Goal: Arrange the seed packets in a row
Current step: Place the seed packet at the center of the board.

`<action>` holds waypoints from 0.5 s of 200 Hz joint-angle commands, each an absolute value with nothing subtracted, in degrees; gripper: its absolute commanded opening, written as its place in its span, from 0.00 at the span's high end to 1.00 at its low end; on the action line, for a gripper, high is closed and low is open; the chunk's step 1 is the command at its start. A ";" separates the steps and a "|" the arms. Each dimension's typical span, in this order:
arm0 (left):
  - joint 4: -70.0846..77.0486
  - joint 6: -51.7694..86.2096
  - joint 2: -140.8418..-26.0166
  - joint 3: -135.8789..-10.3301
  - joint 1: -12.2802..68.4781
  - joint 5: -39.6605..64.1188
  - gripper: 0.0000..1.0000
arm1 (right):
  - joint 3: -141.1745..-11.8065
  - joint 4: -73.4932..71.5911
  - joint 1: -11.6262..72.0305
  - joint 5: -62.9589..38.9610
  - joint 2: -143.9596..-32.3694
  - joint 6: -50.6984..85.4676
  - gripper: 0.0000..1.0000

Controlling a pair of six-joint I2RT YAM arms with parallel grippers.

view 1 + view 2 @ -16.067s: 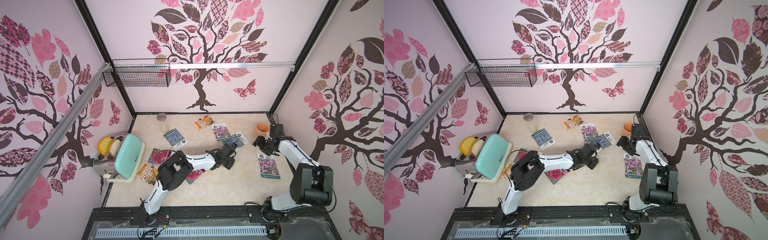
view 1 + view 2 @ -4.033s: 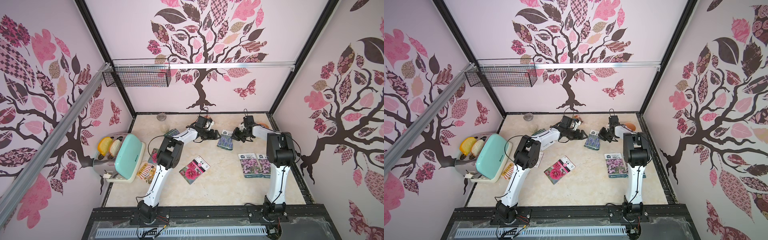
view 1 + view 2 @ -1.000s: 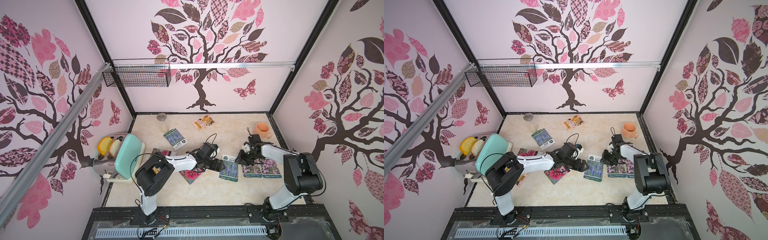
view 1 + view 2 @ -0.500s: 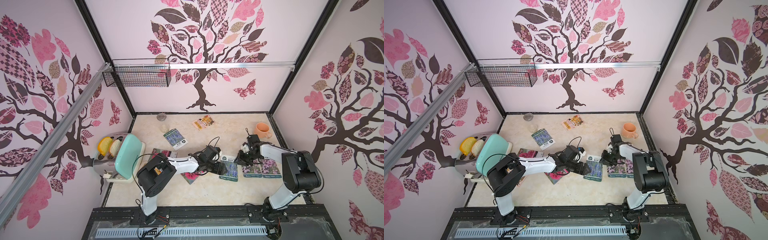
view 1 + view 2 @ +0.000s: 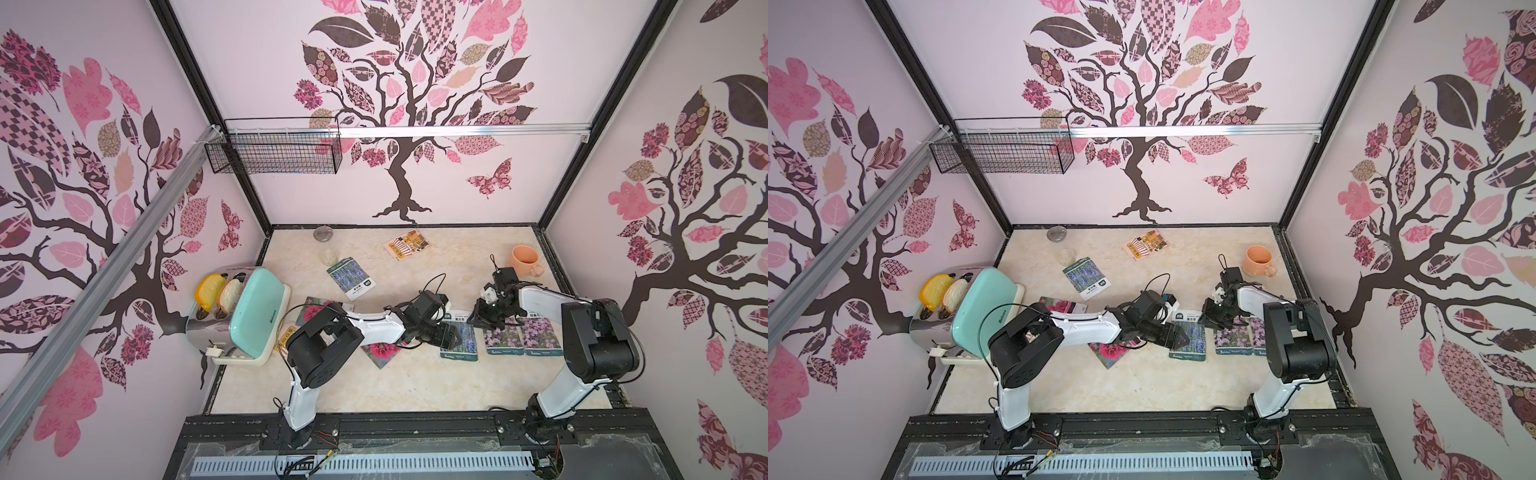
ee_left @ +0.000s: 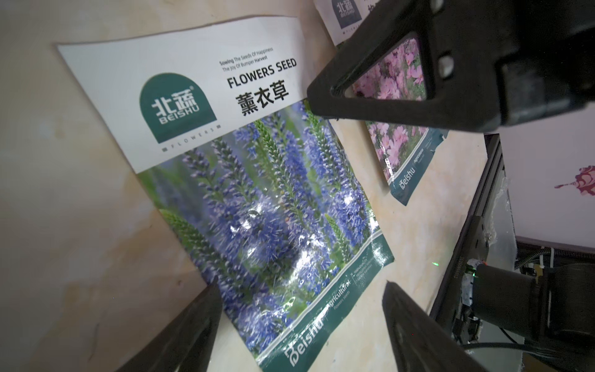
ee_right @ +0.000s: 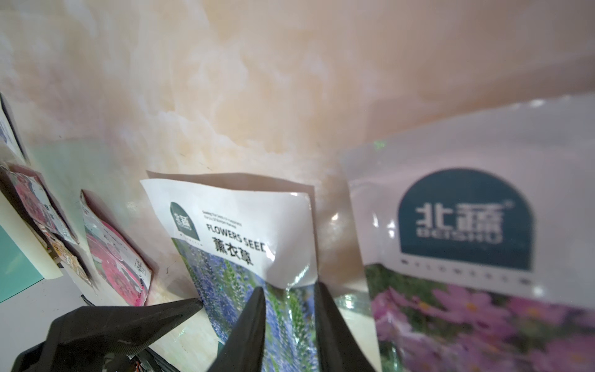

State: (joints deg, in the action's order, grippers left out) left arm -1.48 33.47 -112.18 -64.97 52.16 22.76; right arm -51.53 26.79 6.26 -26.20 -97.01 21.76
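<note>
A mint-green and chrome toaster (image 5: 249,316) stands at one side edge of the pale marble-patterned bench (image 5: 415,386), with a yellow bread slice (image 5: 210,286) and a paler one (image 5: 230,291) upright in its slots. Across the bench from the toaster sits a peach ceramic mug (image 5: 524,259). Beyond the toaster, towards the back wall, stands a clear glass jar (image 5: 328,256), with a round metal lid (image 5: 322,233) on top of it. High above the toaster hangs a black wire basket (image 5: 276,151).
</note>
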 commanded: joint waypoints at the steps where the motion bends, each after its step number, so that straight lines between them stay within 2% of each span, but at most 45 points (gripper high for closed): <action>1: -1.95 33.74 -114.40 -65.64 52.21 22.89 0.19 | -53.65 27.93 6.65 -25.75 -98.39 21.01 0.71; 100: -3.43 32.67 -115.83 -67.41 52.03 22.28 0.19 | -54.04 28.76 6.64 -24.64 -97.88 20.58 0.71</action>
State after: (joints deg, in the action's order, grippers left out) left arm -1.54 33.21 -113.82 -67.18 52.16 22.74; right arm -53.19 26.83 6.26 -25.50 -98.19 21.52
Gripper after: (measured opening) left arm 0.807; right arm 0.292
